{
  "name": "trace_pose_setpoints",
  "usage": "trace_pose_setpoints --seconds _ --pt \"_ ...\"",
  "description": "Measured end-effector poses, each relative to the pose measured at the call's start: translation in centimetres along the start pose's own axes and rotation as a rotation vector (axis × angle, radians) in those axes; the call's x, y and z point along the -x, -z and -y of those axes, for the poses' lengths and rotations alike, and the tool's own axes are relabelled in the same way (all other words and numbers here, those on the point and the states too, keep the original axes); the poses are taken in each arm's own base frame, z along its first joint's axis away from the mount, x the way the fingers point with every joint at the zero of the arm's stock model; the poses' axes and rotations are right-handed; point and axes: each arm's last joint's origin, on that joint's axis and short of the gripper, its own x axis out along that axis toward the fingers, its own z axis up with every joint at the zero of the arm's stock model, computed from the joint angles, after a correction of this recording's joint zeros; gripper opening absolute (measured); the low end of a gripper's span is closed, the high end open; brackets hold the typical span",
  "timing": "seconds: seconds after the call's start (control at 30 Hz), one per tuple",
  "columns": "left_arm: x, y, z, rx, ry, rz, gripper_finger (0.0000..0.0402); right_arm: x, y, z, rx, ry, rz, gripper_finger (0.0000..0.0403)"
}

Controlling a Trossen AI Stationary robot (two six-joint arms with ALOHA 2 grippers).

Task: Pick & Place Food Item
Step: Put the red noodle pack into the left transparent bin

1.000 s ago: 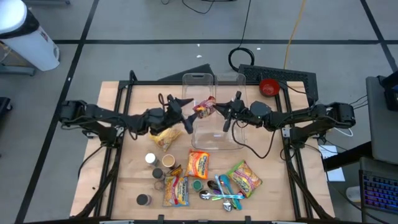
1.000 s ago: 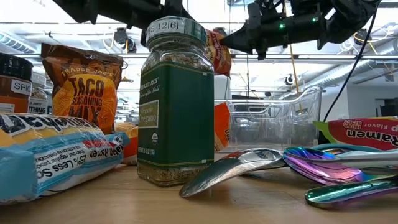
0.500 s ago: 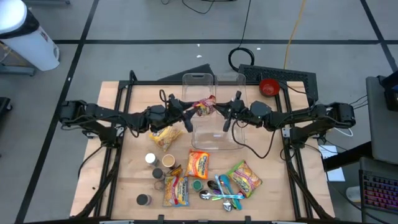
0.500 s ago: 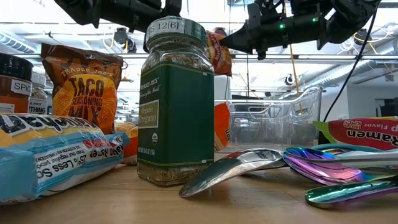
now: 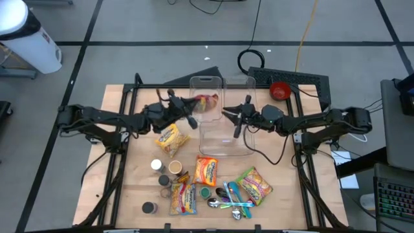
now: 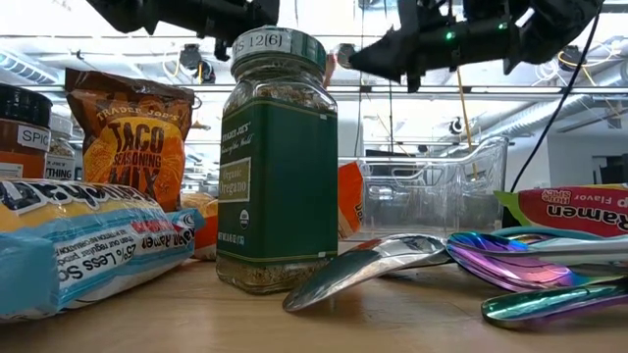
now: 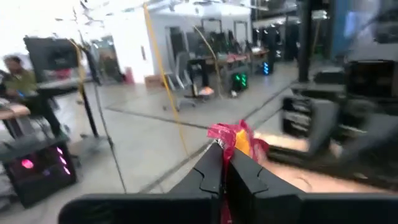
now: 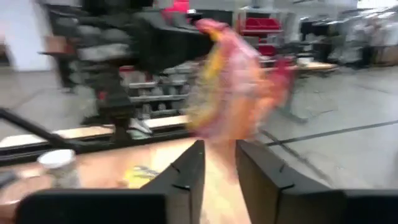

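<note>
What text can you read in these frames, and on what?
"TRADER JOE'S TACO SEASONING MIX": orange pouch.
"Organic Oregano": green jar; the brand line above it is too small to read.
"12(6)", with an unclear first character: jar lid.
"Flavor RAMEN": red packet.
"SPIC", cut off: dark jar.
"% Less So", cut off: blue packet.
Packets in the high view: too small to read.

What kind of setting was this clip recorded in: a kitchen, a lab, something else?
Most likely a robotics lab or workshop, not a kitchen. The wooden table stands on a bare tiled floor with loose cables behind it, the left wrist view shows office chairs and a computer case, and the ceiling pipes are exposed.
</note>
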Motion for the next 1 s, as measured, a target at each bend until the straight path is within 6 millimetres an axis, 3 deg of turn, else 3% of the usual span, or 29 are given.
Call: trace_pose_setpoints --seconds 0.13,0.4,0.53,0.7,1.0 --pt "-0.6 0.1 -2.2 -0.093 -0.003 -0.019 0.0004 0.8 -1.0 0.0 -0.027 -0.047 0.009 0.0126" --pt "-3.6 2.8 -8.4 -0.102 0.021 -0.113 0.0005 1.5 -1.4 0.0 -0.018 -0.052 -0.014 0.0157" --pt "-5.6 3.4 -10.5 -0.13 -0.003 -0.304 0.0003 1.5 -1.4 0.0 -0.018 -0.052 -0.016 0.0155" --pt "-9.4 2.8 -11.4 -0.195 0.017 -0.5 0.0004 1.5 -1.3 0.1 -0.016 -0.049 -0.023 0.0149" --pt "-15.0 4.7 -10.5 -0.371 0.17 -0.743 0.0003 1.5 -1.0 0.1 -0.012 -0.047 -0.057 0.0147"
